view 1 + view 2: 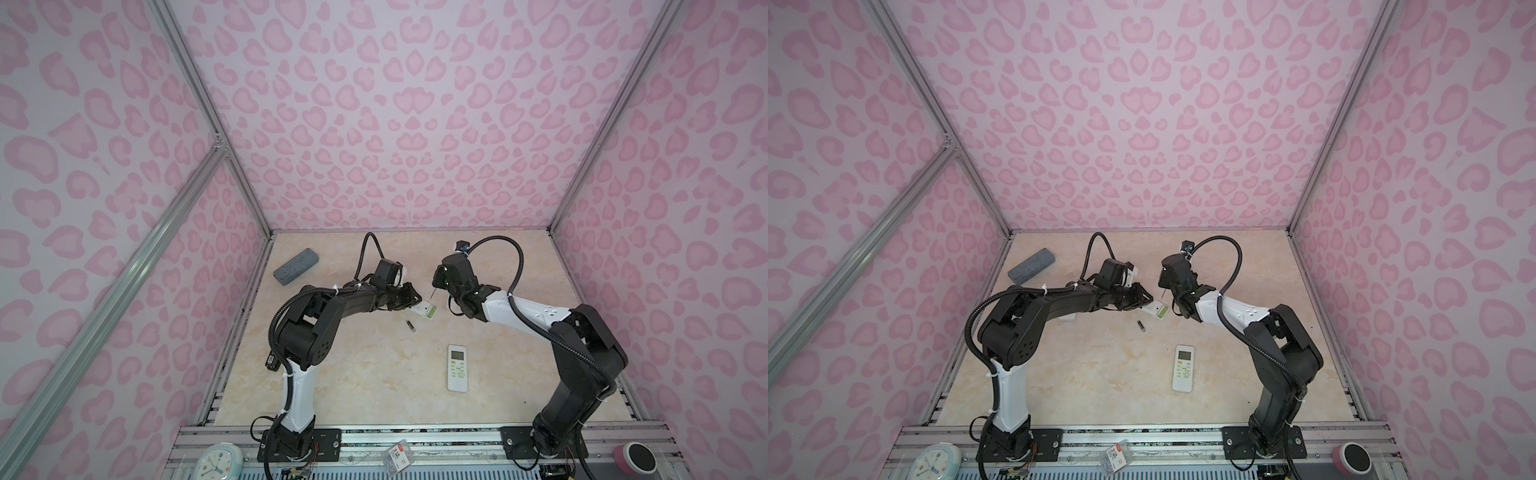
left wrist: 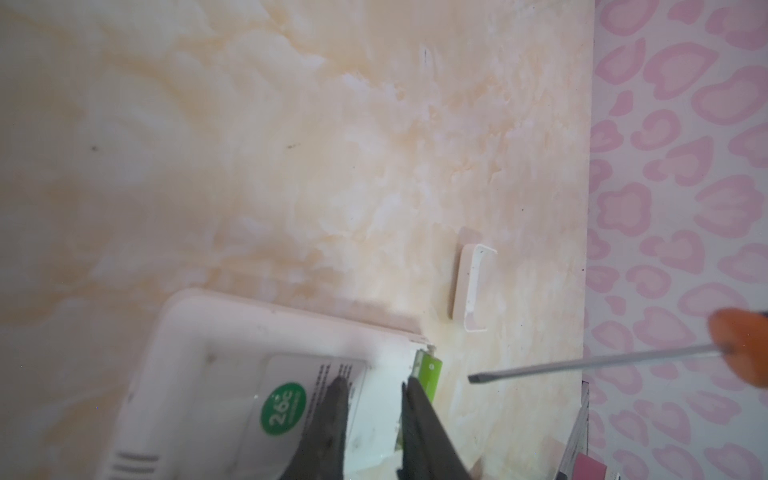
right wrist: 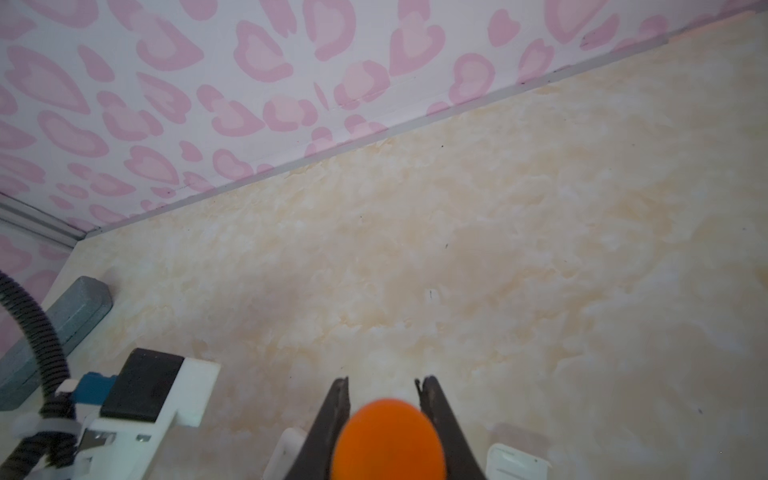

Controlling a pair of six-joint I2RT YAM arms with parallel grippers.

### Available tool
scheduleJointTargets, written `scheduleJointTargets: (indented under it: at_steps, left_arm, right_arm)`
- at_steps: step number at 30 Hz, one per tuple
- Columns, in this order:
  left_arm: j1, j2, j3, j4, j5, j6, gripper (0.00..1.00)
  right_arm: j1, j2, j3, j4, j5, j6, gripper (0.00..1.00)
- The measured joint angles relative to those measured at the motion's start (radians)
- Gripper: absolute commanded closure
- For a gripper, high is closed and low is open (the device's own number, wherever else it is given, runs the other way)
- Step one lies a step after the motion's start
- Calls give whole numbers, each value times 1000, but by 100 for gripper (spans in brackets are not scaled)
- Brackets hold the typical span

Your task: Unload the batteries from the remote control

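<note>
My left gripper (image 2: 374, 392) is shut on a white remote control (image 2: 232, 357) that lies back up, its fingers resting on the 26°C label and at the open compartment. A bright green battery (image 2: 430, 374) sits in that compartment at the remote's edge (image 1: 432, 311). A dark battery (image 1: 410, 326) lies loose on the table in both top views (image 1: 1142, 325). My right gripper (image 3: 384, 386) is shut on the orange-handled screwdriver (image 3: 388, 440). The screwdriver's flat tip (image 2: 471, 378) hovers a short way from the green battery, not touching it.
A second white remote (image 1: 457, 368) lies face up nearer the front. A grey case (image 1: 296, 266) rests at the back left by the wall. A white cover plate lies on the marble table beside the held remote.
</note>
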Motion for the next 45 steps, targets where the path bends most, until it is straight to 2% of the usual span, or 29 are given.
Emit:
scheduleJointTargets:
  at_steps: [4,8,12,15,20,25,31,36,41,45]
  left_arm:
    - [0,-38,-4,-58,-10,6,74]
    - [-3,-129,-49,-66,-21,2,74]
    - [-39,-215,-127,-68,-62,-12,74]
    - [-101,-255,-187,-72,-93,-34,74]
    - [-214,-240,-230,-52,-122,-100,75]
    - [-260,-167,-226,6,-130,-167,77]
    - [-267,-132,-220,49,-153,-224,77]
    - [-267,-114,-211,64,-164,-235,77]
    - [-267,-114,-201,63,-175,-233,77]
    - [-267,-118,-193,58,-176,-219,77]
  right_arm:
    - [-5,92,145,-122,-118,-112,100]
    - [-1,124,199,-203,-193,-215,100]
    - [-3,130,207,-251,-222,-304,100]
    - [-3,137,213,-280,-227,-369,100]
    - [-4,150,208,-305,-225,-466,100]
    - [-5,151,194,-302,-227,-514,100]
    - [-5,112,148,-289,-249,-520,100]
    - [-12,43,112,-328,-264,-478,100]
    - [-69,-89,88,-434,-168,-359,100]
    - [-165,-211,-22,-560,-92,-237,100]
